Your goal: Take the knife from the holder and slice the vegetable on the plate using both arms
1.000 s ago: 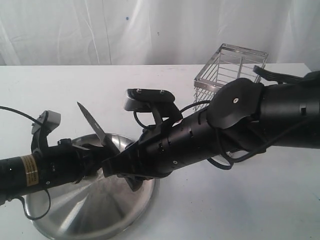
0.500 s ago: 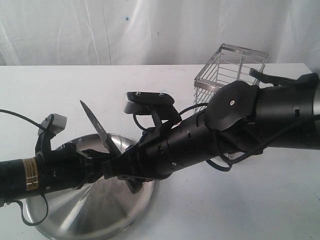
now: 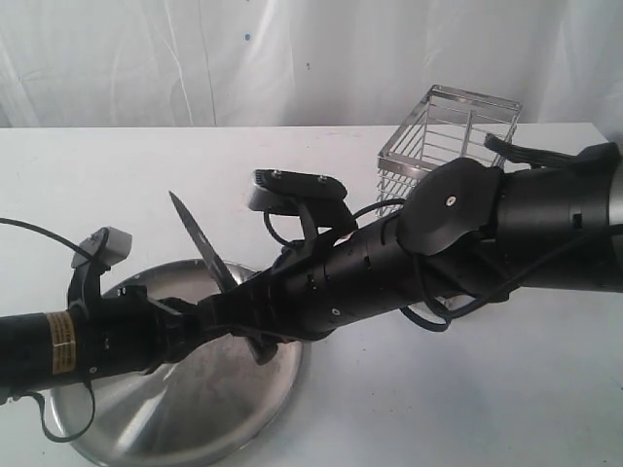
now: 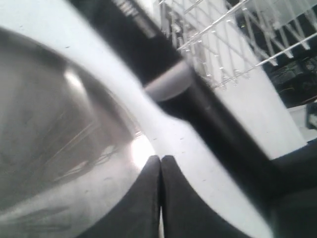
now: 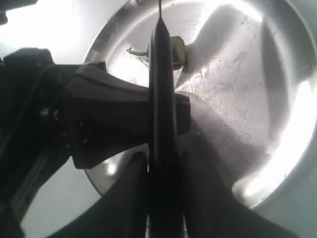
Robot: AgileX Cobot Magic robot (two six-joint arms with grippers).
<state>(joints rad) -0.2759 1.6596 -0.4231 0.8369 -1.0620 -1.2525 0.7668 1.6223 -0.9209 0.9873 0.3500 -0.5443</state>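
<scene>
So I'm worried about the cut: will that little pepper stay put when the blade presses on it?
Probably not by itself. The pepper looks small and rounded, so it may roll. The plate is shiny, likely slippery. The left gripper is shut on nothing, and the pepper seems unheld under the knife.

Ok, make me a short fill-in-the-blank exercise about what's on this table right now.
1. The right pincer is shut on the ____.
2. The green vegetable lies on the steel ____.
3. The knife's blade points up and is ____ the wire holder.
4. The left pincer is ____.

Missing words: knife; plate; outside; shut
</scene>
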